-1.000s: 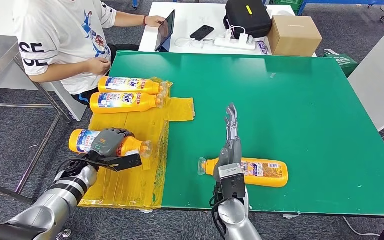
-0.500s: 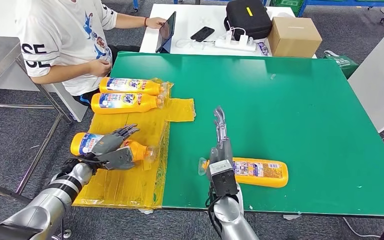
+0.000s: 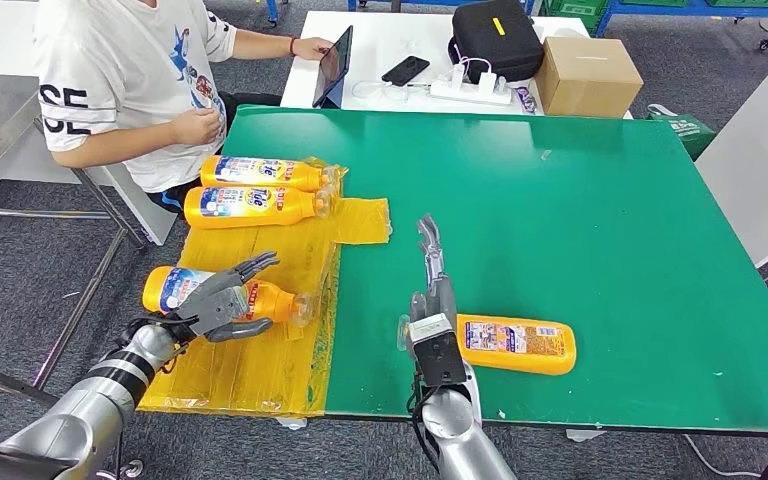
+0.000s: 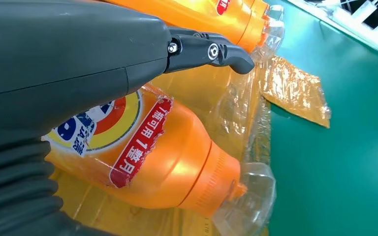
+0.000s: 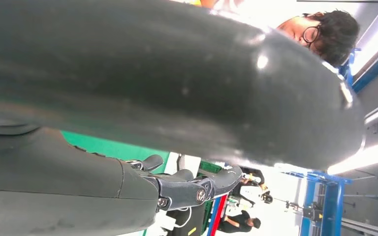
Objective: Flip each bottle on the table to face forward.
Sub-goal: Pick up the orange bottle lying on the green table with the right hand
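Note:
An orange bottle (image 3: 265, 298) lies on the yellow sheet (image 3: 250, 370) at the table's near left, cap pointing right; its label (image 4: 123, 142) faces up in the left wrist view. My left hand (image 3: 212, 302) hovers over its middle with fingers (image 4: 211, 51) stretched out, gripping nothing. A second orange bottle (image 3: 515, 345) lies on the green table (image 3: 580, 200), label up, cap to the left. My right hand (image 3: 432, 300) stands edge-on at that cap end, fingers straight and pointing away. Two more bottles (image 3: 260, 172) (image 3: 255, 205) lie side by side at the sheet's far end.
A person (image 3: 120, 80) in a white shirt sits at the table's far left corner, one hand near the far bottles. Behind stands a white table with a tablet (image 3: 330, 62), a phone, a black bag (image 3: 495, 35) and a cardboard box (image 3: 588, 70).
My left hand has let go of the near left bottle and spread its fingers. My right hand has moved only a little left near the other bottle's cap end.

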### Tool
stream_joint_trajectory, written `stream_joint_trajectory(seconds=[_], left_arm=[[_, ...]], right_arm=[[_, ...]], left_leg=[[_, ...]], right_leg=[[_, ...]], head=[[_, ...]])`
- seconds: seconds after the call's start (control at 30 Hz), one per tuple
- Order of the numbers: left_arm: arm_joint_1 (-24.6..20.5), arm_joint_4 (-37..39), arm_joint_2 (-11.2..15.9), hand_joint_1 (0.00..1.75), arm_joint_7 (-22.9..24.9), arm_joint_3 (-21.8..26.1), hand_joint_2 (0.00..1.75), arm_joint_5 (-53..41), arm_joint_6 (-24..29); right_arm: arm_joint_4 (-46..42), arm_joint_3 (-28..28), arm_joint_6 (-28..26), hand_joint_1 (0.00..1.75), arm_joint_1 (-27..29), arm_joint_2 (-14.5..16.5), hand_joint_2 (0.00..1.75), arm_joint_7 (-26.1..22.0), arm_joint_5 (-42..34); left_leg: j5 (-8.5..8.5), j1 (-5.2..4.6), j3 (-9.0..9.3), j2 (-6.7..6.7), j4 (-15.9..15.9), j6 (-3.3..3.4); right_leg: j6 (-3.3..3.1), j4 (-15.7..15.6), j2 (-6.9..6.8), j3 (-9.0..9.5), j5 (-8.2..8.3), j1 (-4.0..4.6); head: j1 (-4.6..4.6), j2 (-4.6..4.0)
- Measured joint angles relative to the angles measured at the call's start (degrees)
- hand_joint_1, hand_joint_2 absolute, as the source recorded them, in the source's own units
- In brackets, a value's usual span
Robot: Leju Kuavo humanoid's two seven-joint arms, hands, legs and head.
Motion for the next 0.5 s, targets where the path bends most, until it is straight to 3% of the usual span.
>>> stream_joint_trajectory(seconds=[0.1,0.13,0.27,0.43,0.5], left_arm=[[1.31,-1.15,-0.1,0.0,-1.49,0.48,1.75,4.33,1.28],[2.28,-2.33,-0.54,0.0,-1.85,1.15,1.75,6.78,4.12],[7.08,-9.51,-4.54,0.0,-0.04,6.41,1.75,12.31,25.57],[8.23,-15.92,-7.46,0.0,0.84,10.53,1.75,10.66,42.35],[8.19,-17.45,-8.34,0.0,-0.22,12.59,1.75,10.05,46.79]], right_arm=[[0.38,0.0,0.39,0.0,-0.06,0.02,0.0,0.0,-0.13],[0.5,0.0,0.54,0.0,-0.06,0.05,0.0,0.09,-0.08],[0.68,0.25,0.43,0.0,0.01,0.52,1.75,1.44,1.11],[1.45,1.63,1.8,0.0,-0.15,0.59,1.75,4.39,4.44],[2.31,2.64,3.09,0.0,-0.31,0.2,1.75,5.69,6.21]], left_leg=[[0.0,0.0,0.04,0.03,0.0,0.0],[0.0,0.0,0.04,0.04,0.0,-0.01],[0.06,0.01,-0.35,0.1,0.02,0.01],[0.18,0.02,-0.8,0.19,0.03,-0.03],[0.18,0.03,-0.84,0.24,0.03,-0.03]], right_leg=[[0.0,-0.01,0.01,-0.02,0.0,0.0],[0.0,-0.01,0.02,-0.06,0.0,0.0],[0.01,-0.01,0.03,-0.48,0.05,0.01],[0.06,0.03,0.06,-0.92,0.15,0.02],[0.06,0.03,0.09,-0.98,0.15,0.02]], head=[[-0.01,0.0],[-0.01,0.0],[0.02,0.0],[0.01,0.0],[0.01,0.0]])
